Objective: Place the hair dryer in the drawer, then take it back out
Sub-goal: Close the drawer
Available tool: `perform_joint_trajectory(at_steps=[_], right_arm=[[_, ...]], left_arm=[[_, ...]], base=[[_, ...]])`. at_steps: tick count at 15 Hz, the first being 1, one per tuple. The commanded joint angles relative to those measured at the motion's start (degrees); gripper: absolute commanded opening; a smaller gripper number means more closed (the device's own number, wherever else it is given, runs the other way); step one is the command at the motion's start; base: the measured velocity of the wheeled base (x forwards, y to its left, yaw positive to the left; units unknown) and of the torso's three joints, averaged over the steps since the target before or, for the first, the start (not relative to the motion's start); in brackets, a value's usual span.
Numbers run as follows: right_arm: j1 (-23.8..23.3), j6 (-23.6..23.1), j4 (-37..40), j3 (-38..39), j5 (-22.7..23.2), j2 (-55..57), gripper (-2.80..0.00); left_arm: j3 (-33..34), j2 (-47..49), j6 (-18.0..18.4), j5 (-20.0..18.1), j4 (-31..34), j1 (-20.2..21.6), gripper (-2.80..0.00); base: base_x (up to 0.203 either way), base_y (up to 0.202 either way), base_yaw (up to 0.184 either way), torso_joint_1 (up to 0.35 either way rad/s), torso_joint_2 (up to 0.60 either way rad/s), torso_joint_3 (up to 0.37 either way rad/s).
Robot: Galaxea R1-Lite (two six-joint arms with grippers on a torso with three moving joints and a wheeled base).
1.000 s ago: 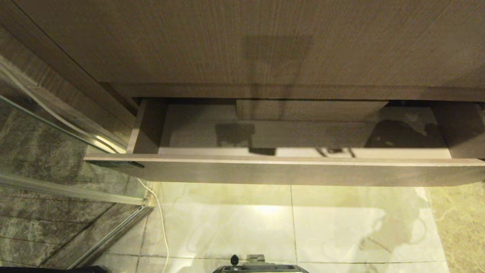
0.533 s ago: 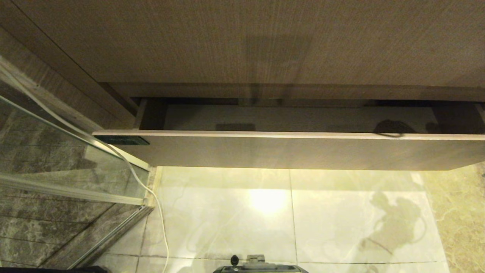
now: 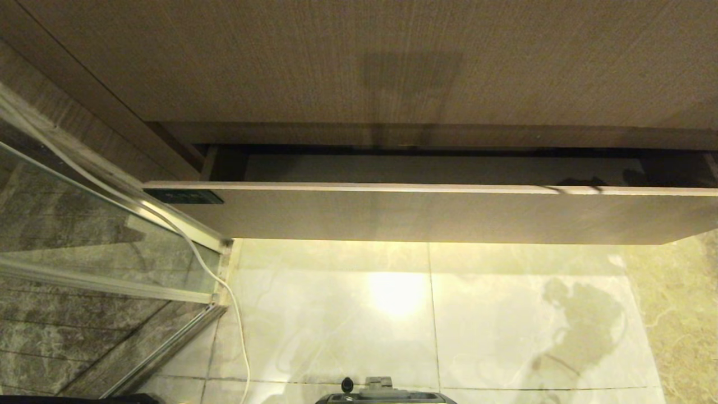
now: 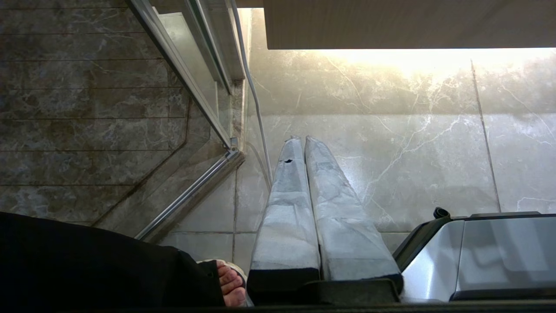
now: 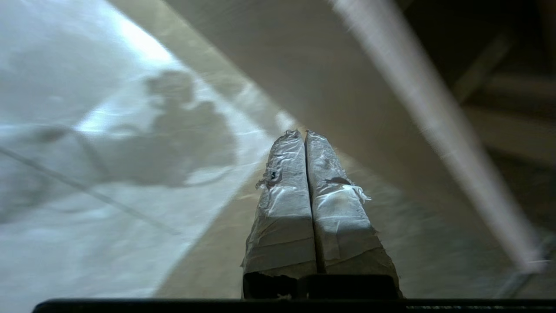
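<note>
Drawer [image 3: 426, 216]: nearly shut. Only a narrow dark slot of the interior shows above its front panel in the head view.

Hair dryer [image 3: 580, 181]: I cannot tell whether it is in the drawer. At about 3 o'clock in the head view, all I get is a low dark sliver behind the front edge. I cannot tell whether that is the dryer or only a shadow, and cannot make out barrel, handle or grille. A thin line, either a cord or a shadow [image 3: 578, 189], crosses the top of the front panel there.

Right gripper [image 5: 304, 132]: taped fingers pressed together, nothing between them. It sits just beside the drawer front, over the floor tiles [image 3: 505, 314]; whether it touches the panel I cannot tell, as its view is smeared. It is outside the head view.

Left gripper [image 4: 302, 138]: also closed and empty, parked pointing at the floor. A person's bare foot [image 4: 228, 282] is close by it.

Handling judgement: rigid, smooth plastic shell, fairly light and nose-heavy. The fat barrel is likely to slip or overfill the jaws, so I would take the handle, close to the barrel. The cord is limp, will trail, and could snag on the drawer lip.

Also noted: a white cable [image 3: 238, 331] runs down the floor at 8 o'clock. The drawer's right end is cut off by the frame edge.
</note>
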Motion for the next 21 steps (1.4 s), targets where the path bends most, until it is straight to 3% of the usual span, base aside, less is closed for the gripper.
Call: perform_joint_trajectory(at_steps=[1,5,9,12,15,21], right_arm=[[-0.01,-2.05,-2.41,1.09,0.23,-0.92,-2.8],[0.25,-1.44,-12.18,1.45,1.61,-0.85,-2.8],[0.66,4.55,-22.22,1.14,3.96,-0.84,-2.8],[0.79,7.54,-25.64,-0.11,5.27,-1.29,-2.8],[0.4,7.91,-23.69,2.2,5.05,-4.6,-2.8],[1.1,7.46,-5.56,5.22,4.61,-17.03,-2.8]], left_arm=[[0.02,0.0,-0.01,-0.02,0.0,0.05,-2.8],[0.09,0.0,-0.01,-0.02,0.0,-0.02,-2.8],[0.09,0.0,-0.01,-0.02,0.0,-0.01,-2.8],[0.09,0.0,-0.01,-0.02,0.0,0.0,-2.8],[0.09,0.0,-0.01,-0.02,0.0,0.07,-2.8],[0.09,0.0,-0.01,-0.02,0.0,-0.02,-2.8]], base=[[0.0,0.0,0.0,0.0,0.0,0.0],[0.0,0.0,0.0,0.0,0.0,0.0],[0.0,0.0,0.0,0.0,0.0,0.0],[0.0,0.0,0.0,0.0,0.0,0.0],[0.0,0.0,0.0,0.0,0.0,0.0],[0.0,0.0,0.0,0.0,0.0,0.0]])
